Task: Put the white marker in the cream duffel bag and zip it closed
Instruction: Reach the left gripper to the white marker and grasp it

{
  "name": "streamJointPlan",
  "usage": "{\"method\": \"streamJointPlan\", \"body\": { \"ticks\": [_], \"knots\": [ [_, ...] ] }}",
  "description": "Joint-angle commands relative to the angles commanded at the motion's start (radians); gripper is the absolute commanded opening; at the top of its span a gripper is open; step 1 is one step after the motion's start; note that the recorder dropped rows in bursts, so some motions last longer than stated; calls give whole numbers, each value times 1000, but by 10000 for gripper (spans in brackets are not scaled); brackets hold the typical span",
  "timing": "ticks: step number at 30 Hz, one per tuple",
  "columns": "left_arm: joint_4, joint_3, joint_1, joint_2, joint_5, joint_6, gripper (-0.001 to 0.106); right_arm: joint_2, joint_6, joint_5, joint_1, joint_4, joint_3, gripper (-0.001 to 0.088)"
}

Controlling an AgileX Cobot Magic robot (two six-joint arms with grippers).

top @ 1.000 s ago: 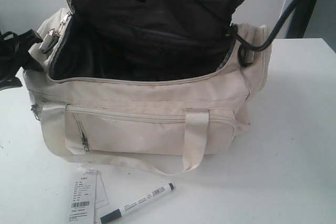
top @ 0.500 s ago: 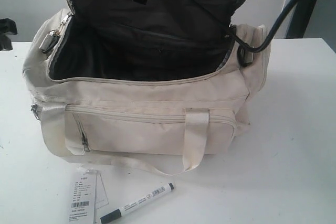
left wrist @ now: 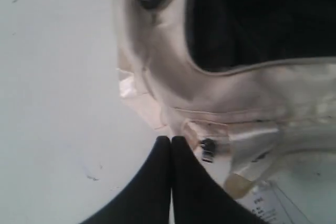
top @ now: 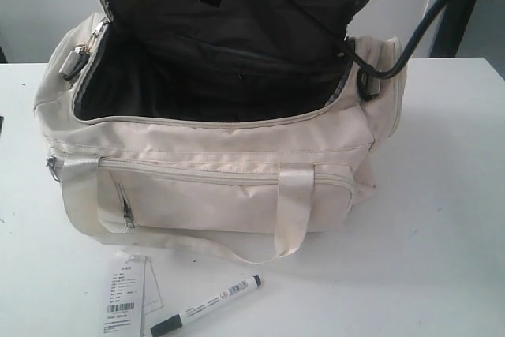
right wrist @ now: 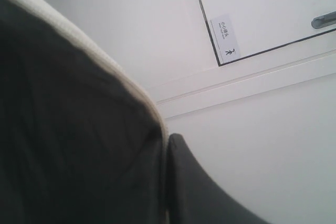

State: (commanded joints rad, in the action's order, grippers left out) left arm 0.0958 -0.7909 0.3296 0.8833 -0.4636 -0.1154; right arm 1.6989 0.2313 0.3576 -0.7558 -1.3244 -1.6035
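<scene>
The cream duffel bag [top: 213,163] stands on the white table with its top wide open and its dark lining showing. The top flap [top: 260,13] is held up at the back. My right gripper [right wrist: 167,139] is shut on that flap's cream-edged fabric [right wrist: 79,129]. The white marker [top: 207,305] lies on the table in front of the bag, black cap toward the near edge. My left gripper [left wrist: 171,139] is shut and empty, hanging over the table just off the bag's end [left wrist: 220,93], close to a small zipper pull [left wrist: 207,149].
A white paper barcode tag [top: 126,297] lies left of the marker. A black cable [top: 410,45] loops over the bag's right end. The bag's webbing handle [top: 292,211] droops toward the marker. White table [top: 442,219] stretches to the right of the bag.
The left arm, seen at the exterior view's left edge a second ago, has drawn back out of that view. Bag, flap and marker have not moved.
</scene>
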Motion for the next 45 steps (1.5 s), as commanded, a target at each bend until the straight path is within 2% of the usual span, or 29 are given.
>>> {"method": "streamJointPlan", "body": {
  "ticks": [3, 8, 11, 15, 21, 25, 30, 31, 34, 35, 38, 43, 45],
  "knots": [
    [155, 0, 115, 7, -96, -189, 0, 0, 0, 0, 0, 0, 0, 0],
    [340, 0, 203, 14, -125, -350, 0, 0, 0, 0, 0, 0, 0, 0],
    [410, 0, 248, 14, -152, -431, 0, 0, 0, 0, 0, 0, 0, 0],
    [417, 0, 319, 32, -194, -460, 0, 0, 0, 0, 0, 0, 0, 0],
    [402, 0, 431, 140, -217, -460, 0, 0, 0, 0, 0, 0, 0, 0],
    [352, 0, 520, 273, -185, -460, 0, 0, 0, 0, 0, 0, 0, 0],
    [268, -2, 584, 409, -132, -434, 8, 0, 0, 0, 0, 0, 0, 0],
    [257, -12, 601, 444, -134, -440, 79, 0, 0, 0, 0, 0, 0, 0],
    [240, -43, 615, 515, -115, -421, 451, 0, 0, 0, 0, 0, 0, 0],
    [240, -47, 615, 526, -97, -414, 506, 0, 0, 0, 0, 0, 0, 0],
    [230, -49, 615, 571, -24, -411, 537, 0, 0, -4, 0, 10, 0, 0],
    [201, -53, 615, 618, -16, -381, 537, 0, 0, -4, 0, 20, 0, 0],
    [156, -63, 618, 640, -21, -335, 537, 0, 0, -4, 0, 20, 0, 0]
  ]
}}
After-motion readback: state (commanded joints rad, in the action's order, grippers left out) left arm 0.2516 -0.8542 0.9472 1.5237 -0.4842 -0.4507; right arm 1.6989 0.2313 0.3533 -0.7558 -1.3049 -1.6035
